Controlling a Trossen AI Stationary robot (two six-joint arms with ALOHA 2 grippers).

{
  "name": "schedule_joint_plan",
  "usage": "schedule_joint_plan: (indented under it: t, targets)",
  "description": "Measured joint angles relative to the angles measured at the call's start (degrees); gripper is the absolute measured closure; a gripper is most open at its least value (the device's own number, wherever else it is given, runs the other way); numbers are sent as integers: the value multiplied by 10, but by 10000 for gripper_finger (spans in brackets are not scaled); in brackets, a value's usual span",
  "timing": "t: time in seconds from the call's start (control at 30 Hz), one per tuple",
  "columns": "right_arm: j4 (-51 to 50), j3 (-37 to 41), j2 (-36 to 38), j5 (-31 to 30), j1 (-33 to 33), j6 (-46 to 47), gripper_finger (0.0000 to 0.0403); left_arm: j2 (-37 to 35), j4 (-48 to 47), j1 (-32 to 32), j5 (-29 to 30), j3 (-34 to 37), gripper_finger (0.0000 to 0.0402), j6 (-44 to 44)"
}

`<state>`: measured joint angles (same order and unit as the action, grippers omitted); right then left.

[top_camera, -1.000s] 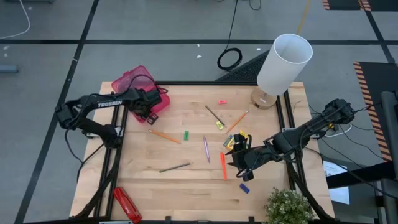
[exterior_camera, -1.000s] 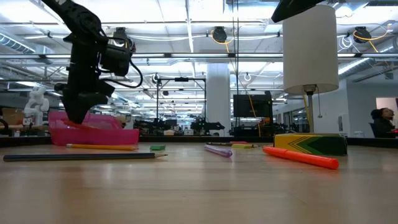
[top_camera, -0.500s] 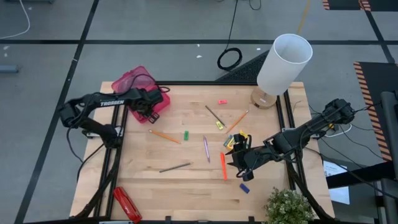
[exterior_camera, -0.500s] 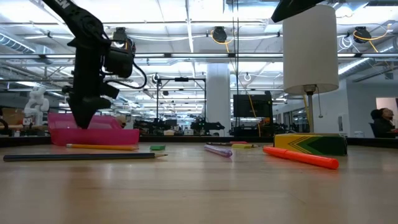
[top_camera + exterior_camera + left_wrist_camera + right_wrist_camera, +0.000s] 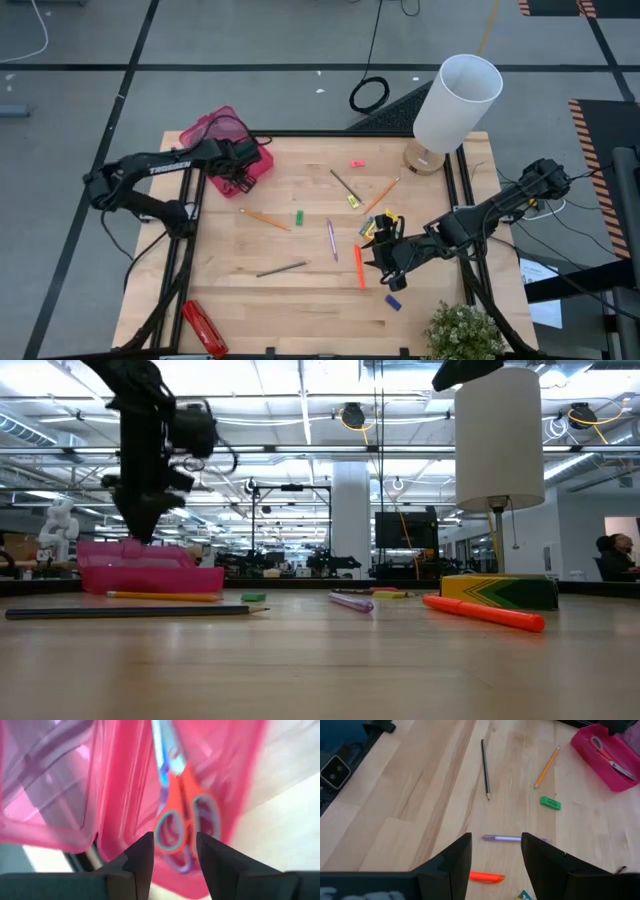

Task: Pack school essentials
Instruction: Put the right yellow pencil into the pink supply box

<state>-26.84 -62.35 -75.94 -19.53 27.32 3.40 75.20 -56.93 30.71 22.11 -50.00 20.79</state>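
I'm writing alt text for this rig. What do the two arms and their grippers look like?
Both arms are dark, near-black, built of slim jointed segments. The left arm carries white TROSSEN lettering along one link, and black cables loop around its wrist. The left gripper and right gripper each end in two flat, dark, wedge-shaped fingers. The right arm shows no readable marking.

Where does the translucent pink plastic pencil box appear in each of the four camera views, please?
High view: the translucent pink plastic pencil box sits at the table's far left corner, under the left gripper.
Low view: far left, behind the orange pencil.
Left wrist view: fills the picture, holding red-handled scissors.
Right wrist view: at one corner.
Shared landmark: the orange pencil.
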Motion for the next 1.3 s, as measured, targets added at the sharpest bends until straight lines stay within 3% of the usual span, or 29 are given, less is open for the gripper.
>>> schedule_joint_plan:
  t: [0.3,0.47,0.67,0.9,1.1,1.3]
  targets:
    - [48,20,0,0,-22,-3,238,-94,38,-205,2,-3,250,33]
    - [104,66,-1,1,-40,-19,239,-99,81,-326,8,-3,250,46]
    - [125,96,0,2,-74,-20,238,-75,116,-415,15,13,249,40]
    - [122,106,-1,5,-99,-28,238,-33,177,-437,-4,64,249,18]
    - [123,106,0,47,-105,-43,238,-2,200,-418,-36,95,225,-14]
    - [116,107,0,48,-105,-52,238,31,228,-389,-42,120,207,-53]
